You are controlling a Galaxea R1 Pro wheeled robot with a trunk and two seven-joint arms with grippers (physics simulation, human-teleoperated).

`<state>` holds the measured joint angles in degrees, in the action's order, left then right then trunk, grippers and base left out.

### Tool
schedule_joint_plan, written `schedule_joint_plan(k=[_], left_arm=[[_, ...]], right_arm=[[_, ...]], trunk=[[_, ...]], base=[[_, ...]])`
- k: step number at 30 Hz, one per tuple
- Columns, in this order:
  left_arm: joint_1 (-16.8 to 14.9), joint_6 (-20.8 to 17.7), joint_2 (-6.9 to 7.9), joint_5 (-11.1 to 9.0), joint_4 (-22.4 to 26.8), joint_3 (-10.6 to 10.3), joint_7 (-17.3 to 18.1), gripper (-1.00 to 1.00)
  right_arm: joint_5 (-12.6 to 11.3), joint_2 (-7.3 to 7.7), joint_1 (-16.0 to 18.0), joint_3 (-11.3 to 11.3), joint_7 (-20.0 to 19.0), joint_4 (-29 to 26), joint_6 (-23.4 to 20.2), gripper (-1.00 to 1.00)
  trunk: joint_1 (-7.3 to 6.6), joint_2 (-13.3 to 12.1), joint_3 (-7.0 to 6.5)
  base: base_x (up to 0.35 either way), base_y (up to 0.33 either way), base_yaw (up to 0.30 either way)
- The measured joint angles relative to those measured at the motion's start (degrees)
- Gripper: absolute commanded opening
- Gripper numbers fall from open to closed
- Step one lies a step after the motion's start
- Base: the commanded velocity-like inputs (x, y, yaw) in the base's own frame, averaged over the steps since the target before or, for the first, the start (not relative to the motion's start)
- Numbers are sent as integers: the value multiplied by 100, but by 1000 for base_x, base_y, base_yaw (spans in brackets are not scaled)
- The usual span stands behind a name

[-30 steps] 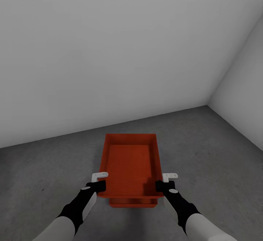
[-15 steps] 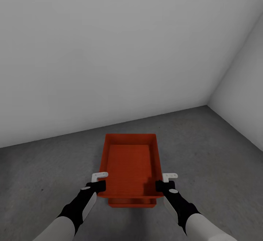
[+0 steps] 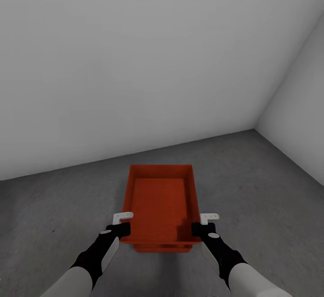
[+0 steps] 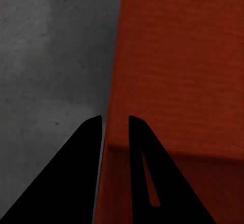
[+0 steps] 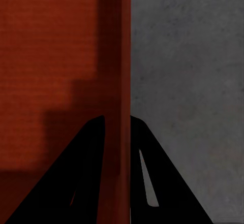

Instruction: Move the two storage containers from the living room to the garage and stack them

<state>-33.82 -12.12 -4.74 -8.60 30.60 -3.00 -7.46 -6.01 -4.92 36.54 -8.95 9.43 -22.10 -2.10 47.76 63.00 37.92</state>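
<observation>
In the lower middle of the head view, the upper orange-red rectangular plastic storage container (image 3: pixel 161 205), lidless with a ribbed bottom, sits over a second identical orange-red container (image 3: pixel 162 248), of which a thin strip shows beneath its near edge. The left gripper (image 3: pixel 120 225) has its fingers clamped on the left side wall near the near corner; the left wrist view shows one dark finger (image 4: pixel 84 153) outside the wall and the other inside it. The right gripper (image 3: pixel 200 226) pinches the right side wall the same way, the wall running between its two fingers (image 5: pixel 91 148) in the right wrist view. The stack is not yet done: the lower container appears to rest on the mottled dark grey concrete floor (image 3: pixel 252 184), and the held one is still up above it. What seems left is lining the held container up over the lower one, lowering it on, then letting go and drawing the arms clear. The room is bare, with plain white-grey walls (image 3: pixel 135 63) meeting in a corner at the right of the frame.
</observation>
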Motion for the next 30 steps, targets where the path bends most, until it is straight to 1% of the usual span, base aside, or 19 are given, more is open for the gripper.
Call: schedule_joint_plan(k=[22,26,30], left_arm=[[0,-1,0,0,2,0,0,-100],[0,-2,16,1,1,6,25,-100],[0,-2,0,5,1,4,3,-100]], right_arm=[[-1,0,1,-2,1,0,0,-100],[3,-20,1,-2,31,1,0,-100],[5,0,0,3,-3,-1,0,-100]], trunk=[[-1,0,0],[-1,0,0],[-1,0,0]], base=[[-9,-1,0],[0,-145,0],[0,-99,0]])
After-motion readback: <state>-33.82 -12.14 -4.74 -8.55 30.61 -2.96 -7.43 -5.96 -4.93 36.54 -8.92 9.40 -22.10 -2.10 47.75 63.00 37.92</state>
